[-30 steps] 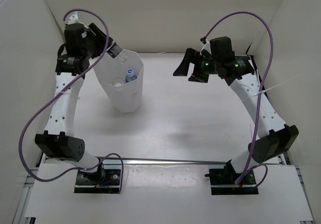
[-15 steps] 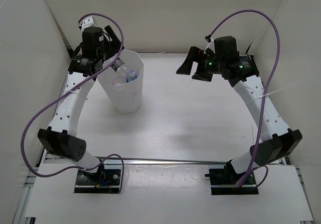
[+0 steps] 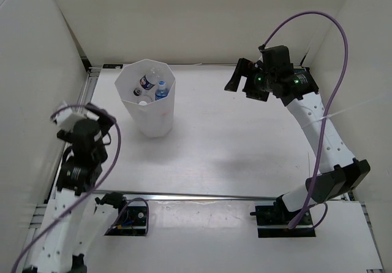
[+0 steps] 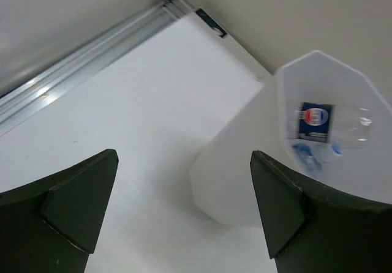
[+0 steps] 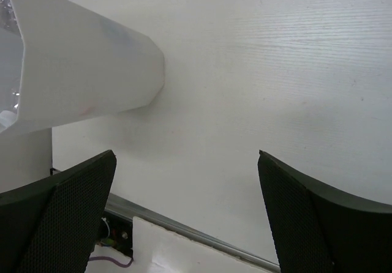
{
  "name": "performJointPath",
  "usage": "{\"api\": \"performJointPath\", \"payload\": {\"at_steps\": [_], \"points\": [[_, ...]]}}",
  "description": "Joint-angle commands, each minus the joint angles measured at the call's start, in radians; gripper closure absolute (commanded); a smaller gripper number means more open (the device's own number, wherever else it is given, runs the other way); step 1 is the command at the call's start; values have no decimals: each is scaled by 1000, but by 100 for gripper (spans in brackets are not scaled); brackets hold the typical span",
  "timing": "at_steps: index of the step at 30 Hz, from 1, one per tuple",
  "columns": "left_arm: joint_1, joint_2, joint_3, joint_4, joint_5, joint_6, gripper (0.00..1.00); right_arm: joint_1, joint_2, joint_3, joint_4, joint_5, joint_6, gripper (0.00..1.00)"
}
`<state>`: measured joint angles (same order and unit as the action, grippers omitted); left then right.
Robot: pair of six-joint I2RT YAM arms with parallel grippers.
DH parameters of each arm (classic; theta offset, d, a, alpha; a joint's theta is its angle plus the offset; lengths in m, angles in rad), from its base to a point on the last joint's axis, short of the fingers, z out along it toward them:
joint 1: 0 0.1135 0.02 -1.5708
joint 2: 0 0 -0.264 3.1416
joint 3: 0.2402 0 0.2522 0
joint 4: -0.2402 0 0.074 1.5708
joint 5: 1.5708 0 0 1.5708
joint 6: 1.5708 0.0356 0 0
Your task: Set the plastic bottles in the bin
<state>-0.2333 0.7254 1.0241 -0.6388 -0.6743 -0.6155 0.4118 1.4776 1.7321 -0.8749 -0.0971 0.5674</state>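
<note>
— Which step is in hand?
— The last one, I think. Start on the left: the left arm (image 3: 79,135) is raised high near its base, well apart from the bin (image 3: 151,119). The left jaws are spread wide and hold nothing. Its wrist view shows bench and the lower part of the bin between them.
— And the bottles (image 3: 160,92)?
— They are inside the bin. From above I see a dark-labelled one (image 3: 147,80), a blue-labelled one beside it and a white cap (image 3: 143,103) lower down. I cannot count four, and no red label shows, since the deeper part is hidden. I see no bottle lying out on the bench.
— So what does the next move call for?
— Probably no more grasping. I would check the count in the bin, then park both arms without knocking it, as it narrows toward its foot.
— And the right side?
— The right arm (image 3: 309,111) reaches over the far bench, well apart from the bin. The right jaws gape wide and neither touch nor hold anything.
</note>
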Motion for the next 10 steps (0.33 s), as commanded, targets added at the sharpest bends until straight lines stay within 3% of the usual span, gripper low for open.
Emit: {"api": "performJointPath", "payload": {"at_steps": [1, 4, 10], "points": [[-4, -188, -126, -62, -157, -26, 0, -2, -50, 47, -13, 62, -27, 0], [-4, -221, -137, -241, -270, -97, 0, -2, -62, 37, -13, 88, -27, 0], [-4, -118, -110, -518, -450, -288, 0, -2, -71, 7, -22, 97, -37, 0]]}}
